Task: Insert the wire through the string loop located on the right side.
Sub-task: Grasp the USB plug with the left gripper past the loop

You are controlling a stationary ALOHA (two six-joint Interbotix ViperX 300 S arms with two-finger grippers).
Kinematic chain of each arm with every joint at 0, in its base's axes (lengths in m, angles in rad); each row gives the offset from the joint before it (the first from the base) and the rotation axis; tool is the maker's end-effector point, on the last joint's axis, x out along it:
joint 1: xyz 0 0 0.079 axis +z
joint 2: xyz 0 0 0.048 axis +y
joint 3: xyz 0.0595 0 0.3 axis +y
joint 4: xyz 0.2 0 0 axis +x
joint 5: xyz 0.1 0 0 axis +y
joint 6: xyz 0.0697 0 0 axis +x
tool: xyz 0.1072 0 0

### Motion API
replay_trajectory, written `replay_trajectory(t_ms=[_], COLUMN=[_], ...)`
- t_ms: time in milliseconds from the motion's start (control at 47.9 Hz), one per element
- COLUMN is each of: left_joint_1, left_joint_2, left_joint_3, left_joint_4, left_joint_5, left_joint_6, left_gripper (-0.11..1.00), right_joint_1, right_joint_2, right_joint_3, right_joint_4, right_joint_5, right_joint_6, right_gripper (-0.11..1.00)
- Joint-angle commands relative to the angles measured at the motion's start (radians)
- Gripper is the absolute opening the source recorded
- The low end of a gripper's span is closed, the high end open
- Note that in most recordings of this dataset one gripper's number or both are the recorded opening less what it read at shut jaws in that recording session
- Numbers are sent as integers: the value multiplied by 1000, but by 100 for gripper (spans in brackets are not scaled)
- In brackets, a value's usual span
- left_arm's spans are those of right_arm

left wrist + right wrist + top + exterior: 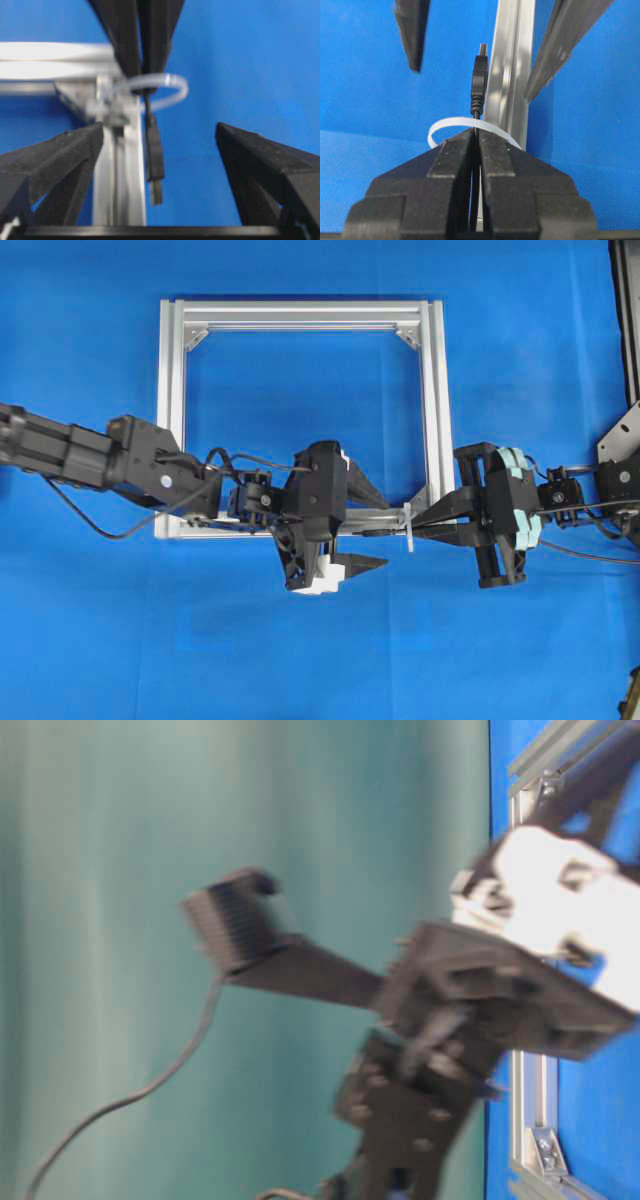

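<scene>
Your right fingers (476, 150) are pressed together on the wire (479, 82), pinching it just behind the plug. The plug has passed through the string loop (470, 125) and points toward the left arm. Your left fingers (60, 155) stand wide apart on either side of the plug, touching nothing.

The left wrist view shows the metallic tip hanging free beside the aluminium frame (122, 165). Overhead, the loop is only a thin white sliver at the frame's lower right corner. The table-level view is blurred; I can't make out the wire there. No readable writing anywhere. Blue tabletop (300, 660) beneath.
</scene>
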Motion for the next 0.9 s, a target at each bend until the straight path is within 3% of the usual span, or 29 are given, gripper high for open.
replay_trajectory(t_ms=[0, 877], left_joint_1=[2, 6], left_joint_2=[-2, 11], left_joint_3=[-23, -37], left_joint_4=[2, 3], left_joint_5=[-15, -17], left_joint_6=[0, 0], left_gripper=[89, 89], right_joint_1=[-2, -2], right_joint_2=[-8, -8], right_joint_3=[-12, -12], right_joint_4=[0, 2], right_joint_5=[-11, -9], right_joint_6=[0, 0], right_gripper=[-3, -3])
